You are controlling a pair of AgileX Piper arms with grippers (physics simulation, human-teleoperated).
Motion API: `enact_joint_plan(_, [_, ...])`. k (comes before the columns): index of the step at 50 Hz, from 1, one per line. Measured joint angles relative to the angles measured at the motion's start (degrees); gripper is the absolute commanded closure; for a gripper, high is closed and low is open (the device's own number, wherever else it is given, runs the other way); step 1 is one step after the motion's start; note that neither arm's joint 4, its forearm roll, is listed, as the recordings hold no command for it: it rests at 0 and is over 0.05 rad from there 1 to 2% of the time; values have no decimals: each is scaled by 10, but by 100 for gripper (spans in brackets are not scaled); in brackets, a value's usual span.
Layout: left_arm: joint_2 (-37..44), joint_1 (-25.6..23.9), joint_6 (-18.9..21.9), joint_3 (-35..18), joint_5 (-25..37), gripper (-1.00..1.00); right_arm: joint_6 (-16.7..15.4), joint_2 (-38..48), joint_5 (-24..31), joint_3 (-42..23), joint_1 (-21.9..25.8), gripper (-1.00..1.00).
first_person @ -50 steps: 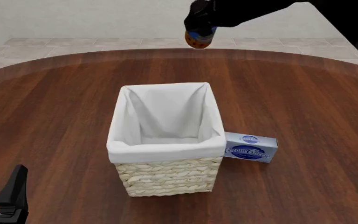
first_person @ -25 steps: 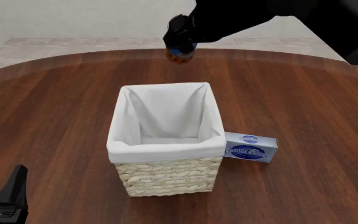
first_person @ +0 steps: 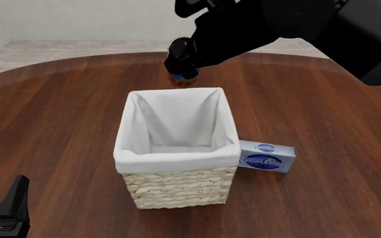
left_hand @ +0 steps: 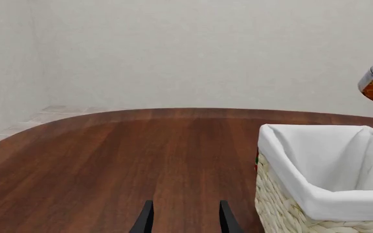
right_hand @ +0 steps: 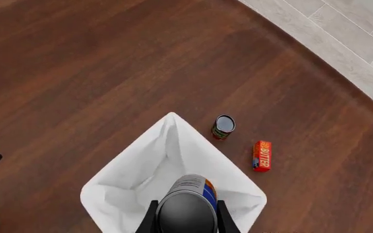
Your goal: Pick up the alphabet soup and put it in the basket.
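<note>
Your right gripper (right_hand: pixel 185 221) is clamped on the soup (right_hand: pixel 188 206), held in the air over the basket (first_person: pixel 177 159), near its far rim. You're in the carry step; next, centre it over the lining and lower before releasing. Your left gripper (left_hand: pixel 184 218) idles near the bench (first_person: pixel 58 114), its prongs apart.

The red box (right_hand: pixel 261 156) reads "BUTTER"; the blue-and-white box (first_person: pixel 266 156) reads "Cream Cheese"
</note>
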Motion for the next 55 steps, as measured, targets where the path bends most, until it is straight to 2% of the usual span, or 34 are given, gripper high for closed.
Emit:
enact_joint_plan(20, [0, 1, -1, 0, 0, -100, 11, -5, 29, 7, 32, 100])
enact_joint_plan(37, [0, 1, -1, 0, 1, -100, 2, -5, 52, 6, 40, 100])
enact_joint_plan(55, [0, -1, 0, 0, 2, -100, -2, -13, 52, 43, 56, 100])
